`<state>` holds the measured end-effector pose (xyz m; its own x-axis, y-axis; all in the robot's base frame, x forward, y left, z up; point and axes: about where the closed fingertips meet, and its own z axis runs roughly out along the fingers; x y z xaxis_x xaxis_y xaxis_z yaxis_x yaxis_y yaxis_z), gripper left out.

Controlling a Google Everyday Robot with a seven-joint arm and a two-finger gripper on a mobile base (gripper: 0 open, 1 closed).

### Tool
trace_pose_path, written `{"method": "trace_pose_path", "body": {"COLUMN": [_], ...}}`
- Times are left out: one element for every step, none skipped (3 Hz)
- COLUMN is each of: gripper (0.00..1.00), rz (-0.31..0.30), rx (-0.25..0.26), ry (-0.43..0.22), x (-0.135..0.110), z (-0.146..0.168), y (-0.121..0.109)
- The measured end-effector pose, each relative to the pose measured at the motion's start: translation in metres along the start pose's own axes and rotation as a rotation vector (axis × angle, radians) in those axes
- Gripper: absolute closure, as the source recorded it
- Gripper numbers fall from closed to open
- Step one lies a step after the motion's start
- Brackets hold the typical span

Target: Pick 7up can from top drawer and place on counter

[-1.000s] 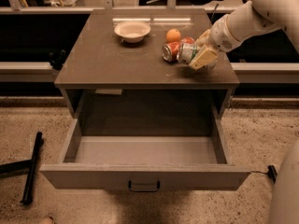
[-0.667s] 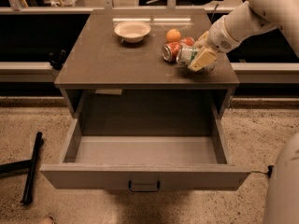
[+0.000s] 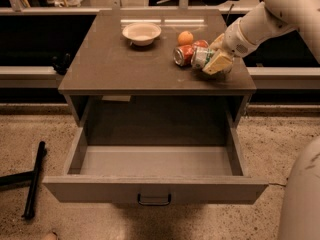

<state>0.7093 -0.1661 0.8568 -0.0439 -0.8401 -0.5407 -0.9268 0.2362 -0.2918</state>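
The 7up can [image 3: 201, 57], silvery with a green label, lies on its side at the right part of the counter [image 3: 115, 64], against the orange-red soda can [image 3: 183, 54]. My gripper [image 3: 216, 60] reaches in from the upper right and sits around the 7up can, its yellowish fingers [image 3: 218, 62] on the can's right side, low over the counter. The top drawer [image 3: 155, 161] is pulled wide open below and shows a bare grey floor; its dark handle [image 3: 154, 200] is at the front centre.
A white bowl [image 3: 142, 33] stands at the counter's back middle. An orange [image 3: 185, 37] sits behind the cans. A black bar [image 3: 34, 179] lies on the floor at left. Part of my white body [image 3: 302, 199] fills the lower right corner.
The gripper and the 7up can stay nearly where they were; the arm has shifted only slightly. The other objects have not moved.
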Motion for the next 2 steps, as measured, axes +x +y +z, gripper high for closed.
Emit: {"method": "trace_pose_path", "body": {"gripper": [0.00, 0.00], "rz": [0.029, 0.045], "rx": [0.020, 0.030], "ry": [0.017, 0.023], "x": [0.0039, 0.0053], "z": [-0.0029, -0.0063], "y": [-0.0010, -0.0010]}}
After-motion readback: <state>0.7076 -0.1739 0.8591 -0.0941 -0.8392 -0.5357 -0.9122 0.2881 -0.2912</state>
